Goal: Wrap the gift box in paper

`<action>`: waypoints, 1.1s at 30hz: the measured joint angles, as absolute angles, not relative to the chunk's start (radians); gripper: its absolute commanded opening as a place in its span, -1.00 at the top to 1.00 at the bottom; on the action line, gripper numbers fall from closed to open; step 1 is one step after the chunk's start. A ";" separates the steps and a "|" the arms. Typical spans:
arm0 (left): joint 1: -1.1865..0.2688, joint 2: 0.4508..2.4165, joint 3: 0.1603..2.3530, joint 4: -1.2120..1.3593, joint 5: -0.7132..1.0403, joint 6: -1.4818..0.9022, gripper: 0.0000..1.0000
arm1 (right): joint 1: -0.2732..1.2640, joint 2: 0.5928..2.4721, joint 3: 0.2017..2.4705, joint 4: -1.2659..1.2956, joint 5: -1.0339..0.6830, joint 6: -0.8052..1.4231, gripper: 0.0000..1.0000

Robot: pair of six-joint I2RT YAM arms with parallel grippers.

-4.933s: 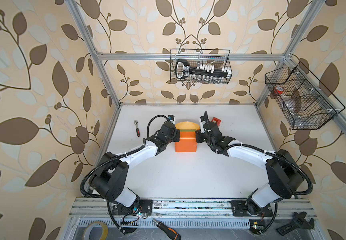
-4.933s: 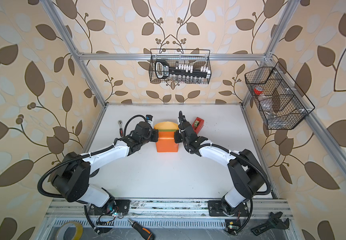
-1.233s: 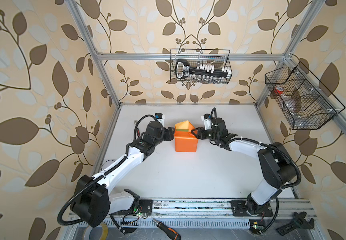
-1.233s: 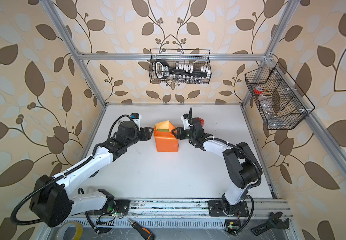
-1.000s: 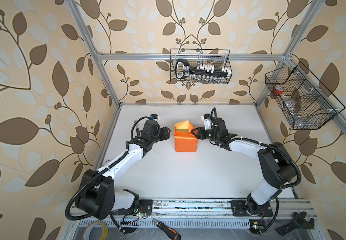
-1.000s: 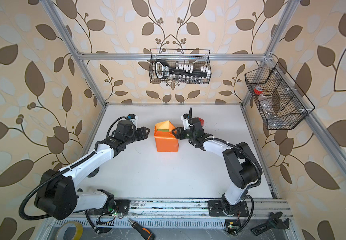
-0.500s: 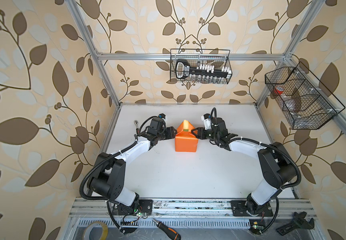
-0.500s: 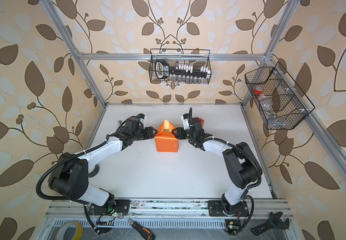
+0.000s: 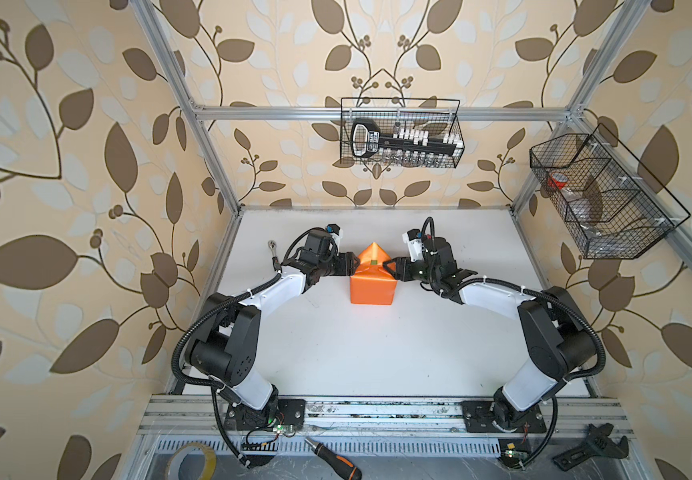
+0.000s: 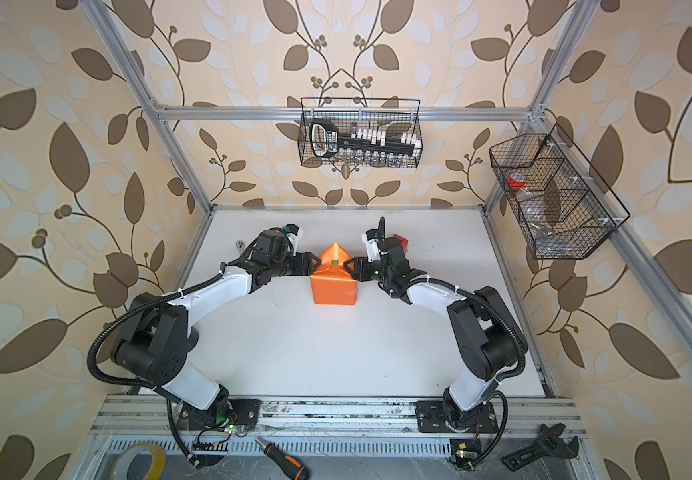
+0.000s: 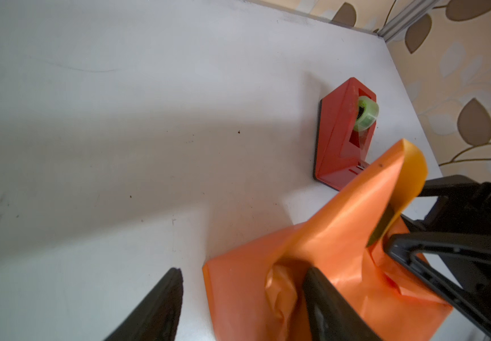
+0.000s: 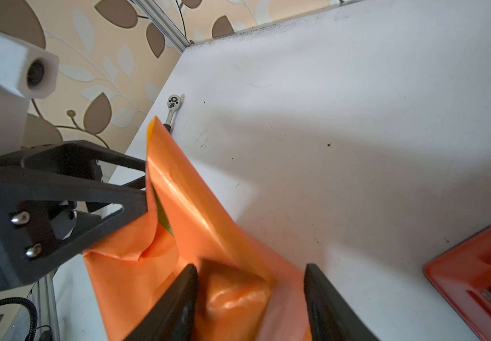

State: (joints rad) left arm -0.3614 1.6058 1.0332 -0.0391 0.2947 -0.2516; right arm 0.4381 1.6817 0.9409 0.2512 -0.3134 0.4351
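White table (image 9: 377,353) with scuffs and specks, creased orange paper (image 9: 371,286) bundle resting toward the back, red tape dispenser (image 11: 337,135) near it, small ratchet (image 9: 271,244) by the left edge

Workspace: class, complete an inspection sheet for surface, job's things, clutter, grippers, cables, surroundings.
Surface: white table, faint scuffs.
Job's things: orange paper folded around the gift box, only an olive sliver showing; far flap peaks upward.
Clutter: red tape dispenser; ratchet; screwdriver, tape roll, spanner on the front ledge.
Grippers: left gripper open, one finger pressing the paper's side fold; right gripper astride the opposite corner, grip unclear.
Cables: black hoses loop by each arm; no snag seen.
Surroundings: leaf wallpaper; two wire baskets.
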 measured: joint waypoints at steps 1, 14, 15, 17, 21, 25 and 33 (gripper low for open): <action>-0.361 1.610 1.039 -0.042 0.303 -0.231 -0.39 | 0.438 1.681 0.940 0.251 -0.315 0.432 -0.17; -0.358 1.692 1.166 -0.140 0.444 0.076 -0.28 | 0.438 1.675 0.928 0.260 -0.331 0.418 -0.15; -0.358 1.697 1.174 -0.150 0.459 0.099 -0.26 | 0.438 1.675 0.928 0.259 -0.333 0.418 -0.15; -0.358 1.702 1.185 -0.169 0.484 0.138 -0.22 | 0.437 1.675 0.928 0.260 -0.334 0.418 -0.14; -0.352 1.725 1.220 -0.209 0.543 0.231 -0.06 | 0.436 1.675 0.928 0.259 -0.338 0.414 -0.14; -0.346 1.760 1.266 -0.244 0.592 0.304 0.01 | 0.432 1.675 0.928 0.259 -0.342 0.407 -0.13; -0.324 1.837 1.361 -0.317 0.699 0.419 0.02 | 0.424 1.675 0.928 0.259 -0.353 0.391 -0.12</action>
State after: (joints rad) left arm -0.3241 1.8370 1.3609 -0.3168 0.6991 0.4194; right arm 0.4244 1.6749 0.9283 0.2592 -0.3527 0.3908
